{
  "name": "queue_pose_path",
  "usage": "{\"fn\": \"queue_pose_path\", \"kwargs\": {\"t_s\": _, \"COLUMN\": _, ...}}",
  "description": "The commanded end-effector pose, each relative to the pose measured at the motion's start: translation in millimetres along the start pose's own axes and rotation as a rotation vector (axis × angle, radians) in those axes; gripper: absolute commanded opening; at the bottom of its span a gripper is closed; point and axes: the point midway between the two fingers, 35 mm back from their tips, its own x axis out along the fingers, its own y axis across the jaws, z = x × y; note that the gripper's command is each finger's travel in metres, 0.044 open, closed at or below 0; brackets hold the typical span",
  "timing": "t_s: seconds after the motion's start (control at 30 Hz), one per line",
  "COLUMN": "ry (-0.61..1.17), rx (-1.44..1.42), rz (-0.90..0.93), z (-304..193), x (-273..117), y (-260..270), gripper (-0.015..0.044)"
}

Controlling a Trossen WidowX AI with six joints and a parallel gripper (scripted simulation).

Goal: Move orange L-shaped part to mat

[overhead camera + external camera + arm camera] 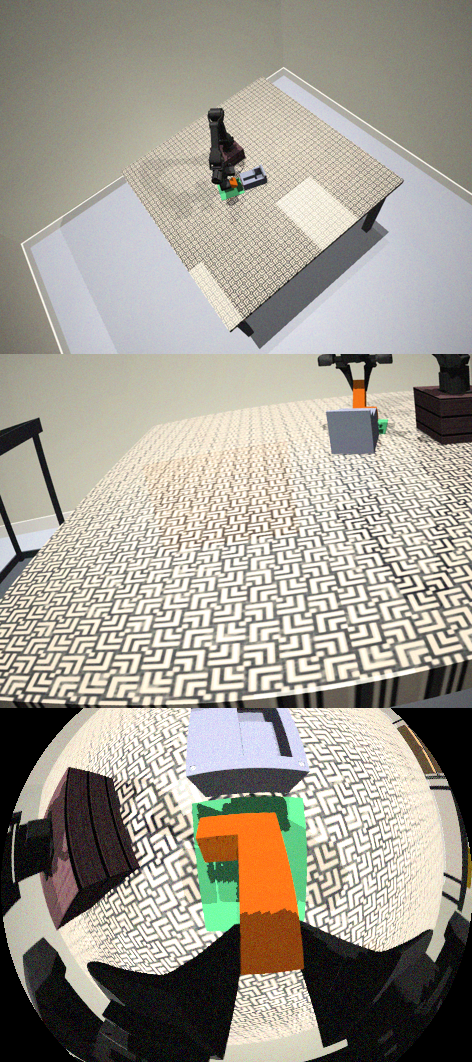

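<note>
A table (305,160) patterned with interlocking angular lines stands on a pale floor before plain walls. The gripper (270,963) is clamped on the straight end of the orange L-shaped part (263,876), which hangs from the fingers (347,374) with its short foot lowest. The wrist view shows what the others hide: the part lies over the green mat (220,909) beneath the fingers, and beyond the fingertips the grey tray (243,739) shows its pocket vacant. The exterior view shows only the tray's blank side wall, covering the part's foot, so whether the foot touches the mat cannot be told. To one side of the fingers sits the arm's dark slatted base (442,413).
</note>
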Motion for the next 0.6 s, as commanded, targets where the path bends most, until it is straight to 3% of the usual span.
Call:
{"fn": "queue_pose_path", "kwargs": {"t_s": 0.0, "ry": 0.001, "rx": -0.006, "rz": 0.01, "z": 0, "x": 7, "y": 2, "gripper": 0.0}}
{"fn": "queue_pose_path", "kwargs": {"t_s": 0.57, "ry": 0.0, "rx": -0.006, "rz": 0.01, "z": 0, "x": 18, "y": 3, "gripper": 0.0}}
